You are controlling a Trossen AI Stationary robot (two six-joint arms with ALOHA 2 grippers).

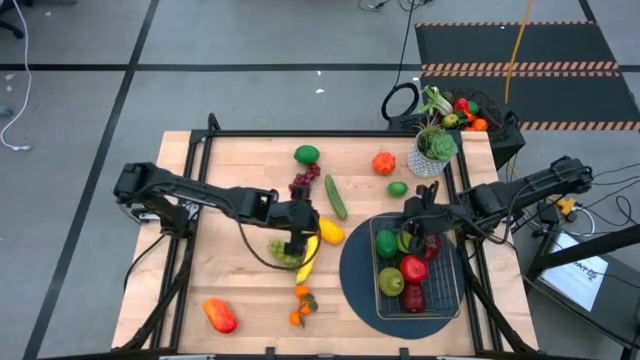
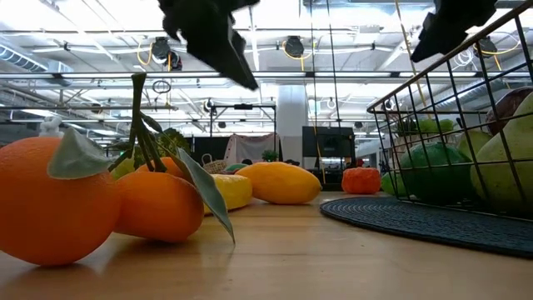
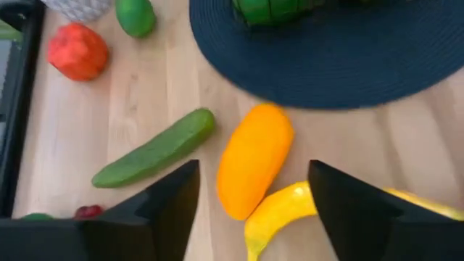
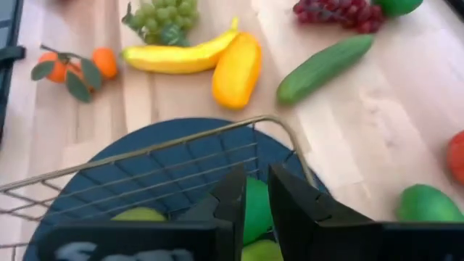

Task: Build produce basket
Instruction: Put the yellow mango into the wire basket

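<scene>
You have several fruits in the basket (image 1: pixel 452 288), but the banana (image 1: pixel 306 262), cucumber (image 1: pixel 335 197) and oranges (image 1: pixel 301 305) remain beneath your released left gripper (image 1: pixel 297 243).

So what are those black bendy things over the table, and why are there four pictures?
They are two robot arms. One camera looks down from above, one sits at table height, and one rides on each arm's wrist. The left tool is open above the banana, holding nothing. The right tool is nearly shut above the basket, also holding nothing. The basket sits on a dark mat and already has some fruit in it. On the wooden table lie a cucumber, grapes, small oranges and more.
</scene>
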